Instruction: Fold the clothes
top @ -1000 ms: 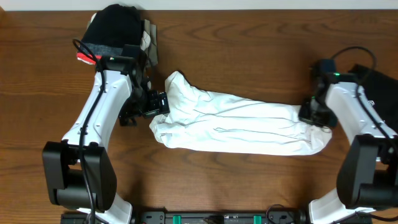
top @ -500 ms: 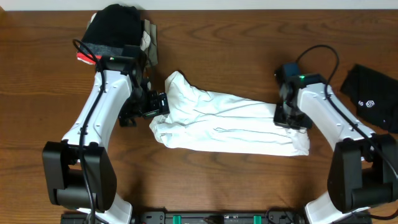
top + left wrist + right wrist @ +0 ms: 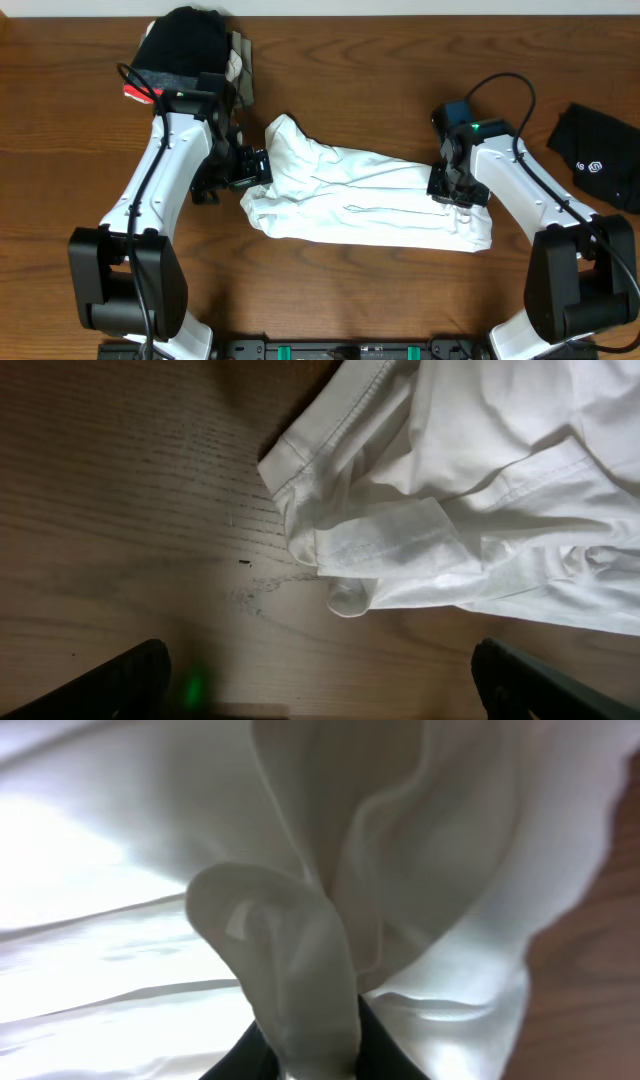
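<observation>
The white shirt (image 3: 360, 200) lies bunched in a long strip across the middle of the table. My left gripper (image 3: 252, 168) hangs open at its left end. In the left wrist view the hemmed sleeve edge of the shirt (image 3: 400, 540) lies on the wood beyond that gripper (image 3: 320, 685), with nothing between the fingers (image 3: 130, 680). My right gripper (image 3: 455, 190) sits over the shirt's right end. In the right wrist view a rolled fold of white cloth (image 3: 290, 960) is pinched in that gripper (image 3: 310, 1060). A black garment with a white logo (image 3: 600, 160) lies at the far right.
A dark heap of clothes (image 3: 185, 45) with a red edge and some pale cloth rests at the back left, close behind my left arm. Bare brown wood surrounds the shirt. The arm bases stand at the front edge.
My right arm has swung left, dragging the shirt's right end toward the middle, so the strip is shorter. The black logo garment is now uncovered. The left arm has not moved.
</observation>
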### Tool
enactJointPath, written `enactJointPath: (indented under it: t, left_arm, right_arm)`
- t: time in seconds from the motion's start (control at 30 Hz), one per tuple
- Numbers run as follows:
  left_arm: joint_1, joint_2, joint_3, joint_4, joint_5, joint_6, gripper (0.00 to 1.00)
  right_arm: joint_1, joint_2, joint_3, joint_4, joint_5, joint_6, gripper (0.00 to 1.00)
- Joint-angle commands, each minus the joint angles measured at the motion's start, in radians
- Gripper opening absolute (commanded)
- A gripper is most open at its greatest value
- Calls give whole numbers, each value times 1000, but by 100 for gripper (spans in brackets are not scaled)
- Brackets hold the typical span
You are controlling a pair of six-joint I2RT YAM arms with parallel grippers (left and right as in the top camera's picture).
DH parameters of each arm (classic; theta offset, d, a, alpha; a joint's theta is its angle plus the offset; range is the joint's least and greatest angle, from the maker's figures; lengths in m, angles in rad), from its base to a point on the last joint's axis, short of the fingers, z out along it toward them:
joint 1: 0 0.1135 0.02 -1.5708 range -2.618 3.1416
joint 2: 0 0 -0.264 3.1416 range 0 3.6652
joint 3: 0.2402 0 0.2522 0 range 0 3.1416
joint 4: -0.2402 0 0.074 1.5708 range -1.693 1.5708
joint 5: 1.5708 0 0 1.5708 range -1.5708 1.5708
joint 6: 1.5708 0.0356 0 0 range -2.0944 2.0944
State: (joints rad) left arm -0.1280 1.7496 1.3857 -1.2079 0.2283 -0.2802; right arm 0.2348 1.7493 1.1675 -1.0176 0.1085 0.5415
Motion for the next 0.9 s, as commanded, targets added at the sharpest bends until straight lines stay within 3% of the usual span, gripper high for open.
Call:
enactJointPath:
  t: [0.0, 0.13, 0.2, 0.27, 0.3, 0.5, 0.67, 0.87]
  left_arm:
    - [3, 2, 6, -7, -13, 17, 98]
    - [3, 2, 6, -7, -13, 17, 98]
    - [3, 2, 6, -7, -13, 17, 98]
    - [3, 2, 6, -7, -13, 17, 98]
    - [3, 1, 6, -7, -13, 17, 98]
    - [3, 2, 6, -8, -13, 17, 98]
    - [3, 2, 6, -8, -13, 17, 98]
    - [3, 1, 6, -10, -13, 17, 98]
  right_arm:
    - [13, -3, -5, 23, -100, 11, 17]
    - [37, -3, -5, 50, -169, 11, 17]
    - [53, -3, -5, 50, -160, 11, 25]
    - [62, -3, -5, 45, -145, 11, 40]
    - [64, -3, -5, 40, -140, 11, 41]
    - [36, -21, 42, -32, -100, 11, 38]
    - [-44, -76, 142, -73, -92, -15, 42]
    - [-185, -119, 167, -72, -221, -96, 33]
